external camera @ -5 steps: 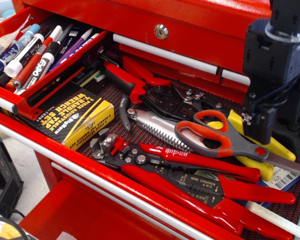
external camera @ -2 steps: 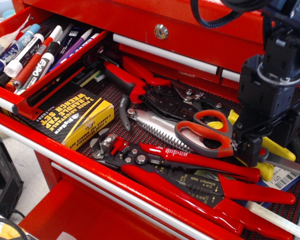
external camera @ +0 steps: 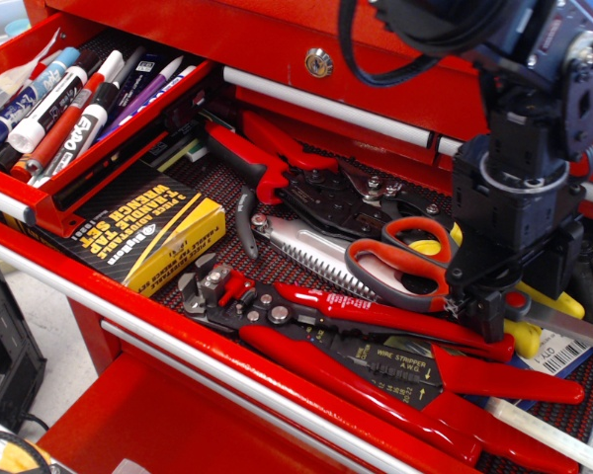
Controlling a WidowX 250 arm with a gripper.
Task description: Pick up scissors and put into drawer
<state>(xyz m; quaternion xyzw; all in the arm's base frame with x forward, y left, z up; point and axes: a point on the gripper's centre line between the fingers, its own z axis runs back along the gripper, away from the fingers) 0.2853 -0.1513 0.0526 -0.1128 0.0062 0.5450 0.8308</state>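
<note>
Fingertips hidden, gripper (external camera: 494, 306) over scissors (external camera: 415, 267); grip perhaps loose

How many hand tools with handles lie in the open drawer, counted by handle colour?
Red-orange and grey handles: 1, the scissors
Red handles: 3, the two wire strippers and the crimping pliers
Yellow handles: 1, the pliers
Total: at least 5
</note>
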